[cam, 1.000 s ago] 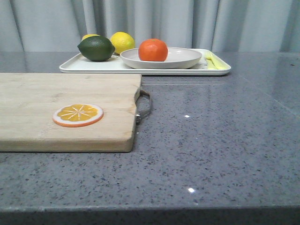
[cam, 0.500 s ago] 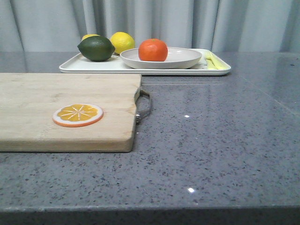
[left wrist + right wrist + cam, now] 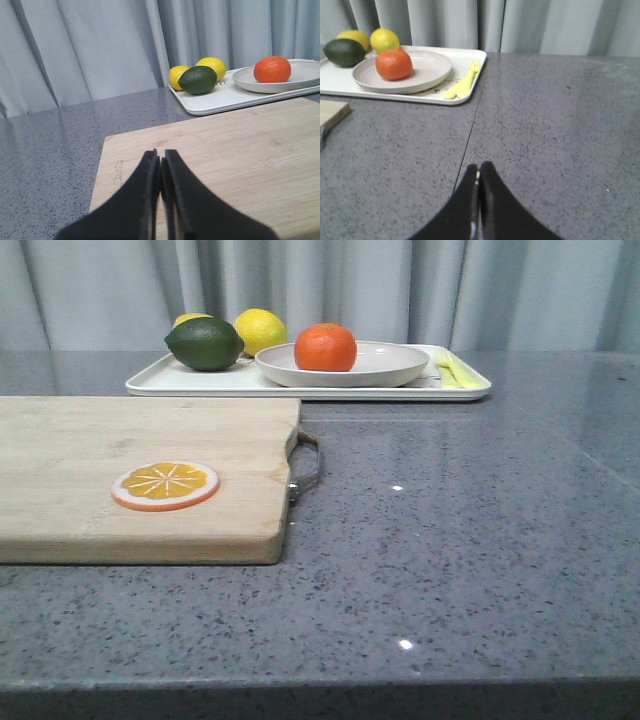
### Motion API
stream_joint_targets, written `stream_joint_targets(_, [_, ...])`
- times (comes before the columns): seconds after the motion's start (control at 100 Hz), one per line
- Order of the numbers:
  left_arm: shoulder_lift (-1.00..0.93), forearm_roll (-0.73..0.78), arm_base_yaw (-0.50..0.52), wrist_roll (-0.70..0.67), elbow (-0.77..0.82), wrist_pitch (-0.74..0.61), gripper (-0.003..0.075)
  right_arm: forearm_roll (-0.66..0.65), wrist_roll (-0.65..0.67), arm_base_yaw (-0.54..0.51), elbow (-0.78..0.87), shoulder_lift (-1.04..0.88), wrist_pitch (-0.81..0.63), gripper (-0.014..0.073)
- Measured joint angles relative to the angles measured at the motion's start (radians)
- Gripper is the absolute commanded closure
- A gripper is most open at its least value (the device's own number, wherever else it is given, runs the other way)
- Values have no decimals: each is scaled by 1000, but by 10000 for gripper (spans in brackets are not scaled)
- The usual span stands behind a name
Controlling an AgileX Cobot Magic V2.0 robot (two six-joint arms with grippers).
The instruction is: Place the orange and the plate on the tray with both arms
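Jaws closed, well short of orange [image 3: 393, 63]

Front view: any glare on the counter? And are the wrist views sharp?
Front view: two small specular glints on the counter, otherwise even, soft light; orange and plate are crisp. Left wrist view: the shut left hand is a dark, slightly blurred silhouette; the cutting board is sharp. Right wrist view: the shut right hand is likewise dark, and the tray slightly soft.
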Motion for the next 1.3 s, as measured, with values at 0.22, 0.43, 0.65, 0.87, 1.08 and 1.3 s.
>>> stream_joint_targets(0.22, [0, 0, 0, 0, 0, 0, 739, -75, 25, 0, 120, -145, -59, 660])
stream_joint_targets(0.43, [0, 0, 0, 0, 0, 0, 739, -86, 28, 0, 241, -300, -88, 660])
stream_joint_targets(0.65, [0, 0, 0, 0, 0, 0, 739, -89, 40, 0, 314, -323, -146, 660])
stream_joint_targets(0.87, [0, 0, 0, 0, 0, 0, 739, -89, 47, 0, 316, -323, -165, 660])
stream_joint_targets(1.08, [0, 0, 0, 0, 0, 0, 739, -89, 47, 0, 316, -323, -169, 660])
stream_joint_targets(1.3, [0, 0, 0, 0, 0, 0, 739, -89, 47, 0, 316, -323, -169, 660])
